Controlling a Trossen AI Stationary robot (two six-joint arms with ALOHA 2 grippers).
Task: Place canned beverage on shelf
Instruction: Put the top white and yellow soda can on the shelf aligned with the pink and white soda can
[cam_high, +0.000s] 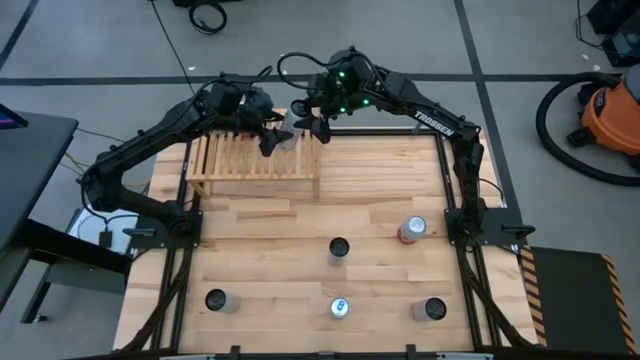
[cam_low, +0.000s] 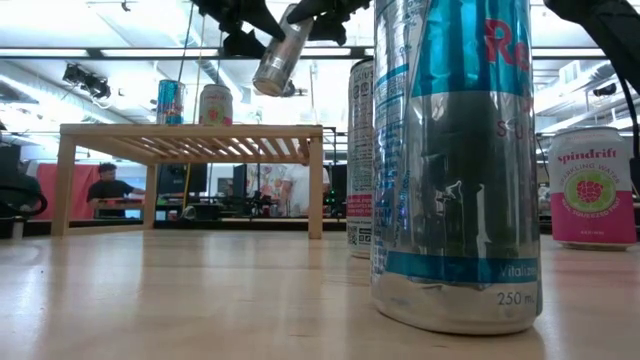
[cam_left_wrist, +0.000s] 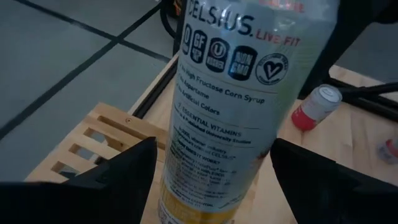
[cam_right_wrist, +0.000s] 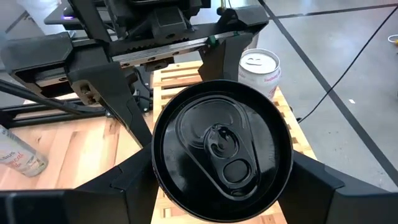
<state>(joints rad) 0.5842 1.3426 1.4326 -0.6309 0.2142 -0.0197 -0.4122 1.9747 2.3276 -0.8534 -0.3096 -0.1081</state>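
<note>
the right gripper is holding one can above the shelf's far right end

the left gripper (cam_high: 268, 140) is reaching in over the shelf (cam_high: 250, 165), fingers open around the tilted silver can (cam_high: 284, 133); the right gripper (cam_high: 312, 127) is gripping the same can by its black-topped end. two cans are standing on the shelf, five on the table (cam_high: 270, 240) in front.
</note>
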